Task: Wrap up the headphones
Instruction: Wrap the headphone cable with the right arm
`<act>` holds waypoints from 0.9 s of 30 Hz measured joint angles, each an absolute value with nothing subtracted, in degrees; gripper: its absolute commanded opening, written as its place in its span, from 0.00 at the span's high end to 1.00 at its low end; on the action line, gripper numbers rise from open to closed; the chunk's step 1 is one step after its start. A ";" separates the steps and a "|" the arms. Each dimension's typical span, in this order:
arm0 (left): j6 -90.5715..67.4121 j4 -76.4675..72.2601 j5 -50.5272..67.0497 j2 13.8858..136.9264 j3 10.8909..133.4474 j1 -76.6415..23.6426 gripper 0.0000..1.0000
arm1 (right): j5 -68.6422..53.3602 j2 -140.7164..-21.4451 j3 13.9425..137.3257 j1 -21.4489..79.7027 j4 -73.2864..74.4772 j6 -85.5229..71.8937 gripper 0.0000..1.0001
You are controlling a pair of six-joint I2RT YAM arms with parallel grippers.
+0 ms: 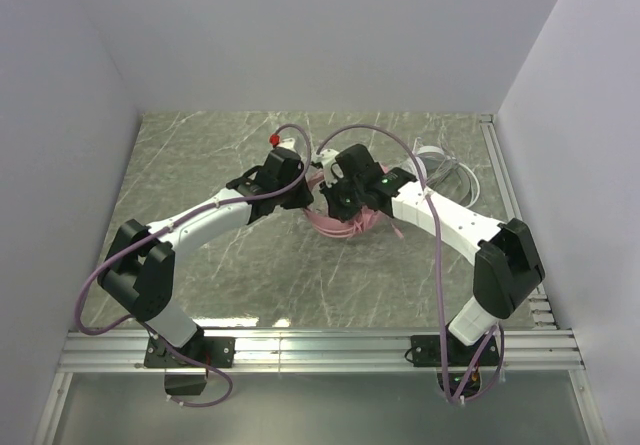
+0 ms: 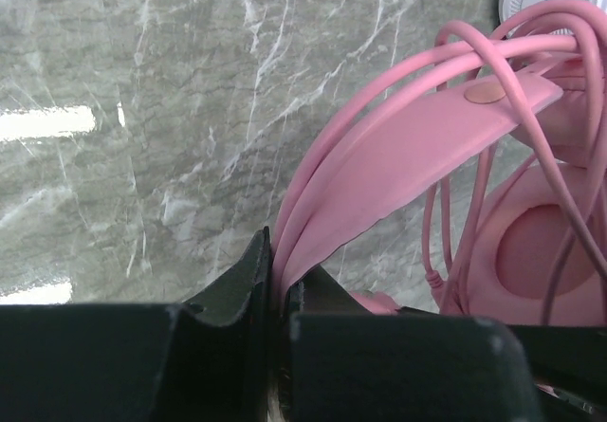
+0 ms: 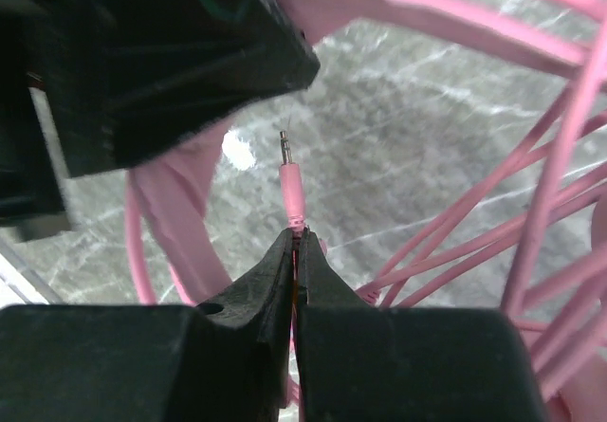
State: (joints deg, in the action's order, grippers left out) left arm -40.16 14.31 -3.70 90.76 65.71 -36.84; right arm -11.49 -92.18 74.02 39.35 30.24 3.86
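At the middle of the table (image 1: pixel 200 165), pink headphones (image 1: pixel 338 227), cord (image 2: pixel 569 7) looped over band (image 2: pixel 408 156). Left gripper (image 2: pixel 275 256) clamped on band; right gripper (image 3: pixel 297 242) pinched on cord just behind plug (image 3: pixel 289 180).

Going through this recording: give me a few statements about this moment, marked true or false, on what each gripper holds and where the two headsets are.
1. The right gripper is shut on the pink cord just behind its plug. True.
2. The left gripper is open and holds nothing. False: its jaws are shut on the pink headphones, at the lower end of the headband.
3. Loops of the pink cord run over the headband. True.
4. The white-grey headphones are held by the right gripper. False: they lie on the table beyond the grippers, and neither gripper holds them.
5. The plug is pushed into a socket. False: its metal tip is bare and free in the air.
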 measured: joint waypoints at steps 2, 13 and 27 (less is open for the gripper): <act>-40.12 14.63 -3.62 90.76 65.71 -36.95 1.00 | -11.79 -92.20 72.71 39.42 29.91 3.81 1.00; -39.51 15.90 -2.83 90.76 65.69 -37.04 1.00 | -11.62 -93.71 70.91 40.34 29.89 3.62 1.00; -38.61 18.55 -2.17 90.87 65.01 -36.82 1.00 | -10.04 -95.98 70.91 43.16 31.73 3.60 1.00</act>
